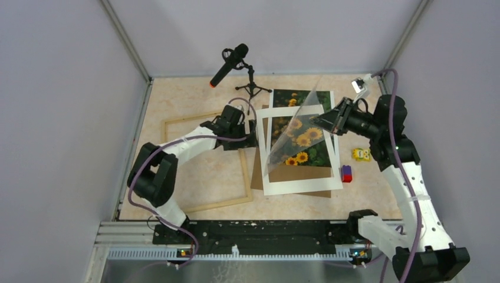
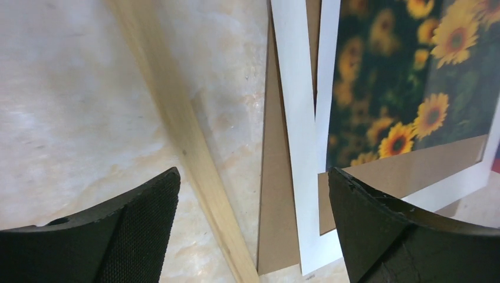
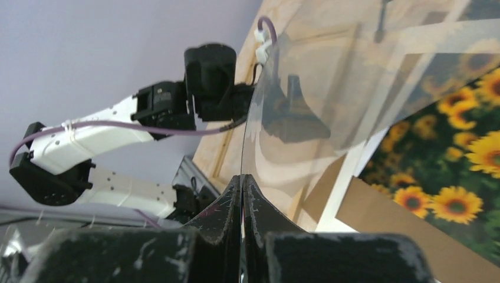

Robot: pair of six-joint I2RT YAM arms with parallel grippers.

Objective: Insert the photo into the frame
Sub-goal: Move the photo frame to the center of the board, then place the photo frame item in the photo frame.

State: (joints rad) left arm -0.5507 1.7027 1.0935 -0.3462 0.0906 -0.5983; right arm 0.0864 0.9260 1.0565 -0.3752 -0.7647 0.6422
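Note:
The sunflower photo [image 1: 306, 141] lies at the table's middle right under a white mat [image 1: 301, 184], on a brown backing board [image 1: 298, 173]. The photo's far end sticks out past the mat. The light wood frame [image 1: 246, 174] lies flat to the left. My right gripper [image 1: 326, 122] is shut on the edge of a clear sheet [image 1: 295, 127] and holds it tilted up over the photo; its pinch shows in the right wrist view [image 3: 242, 177]. My left gripper [image 2: 253, 177] is open and empty, low over the frame's right strip [image 2: 183, 135] and the mat's left edge [image 2: 298, 118].
A microphone on a small tripod [image 1: 233, 65] stands at the back centre. A small yellow item [image 1: 361, 154] and a red and blue block [image 1: 346, 173] lie right of the mat. Grey walls close in the table on three sides.

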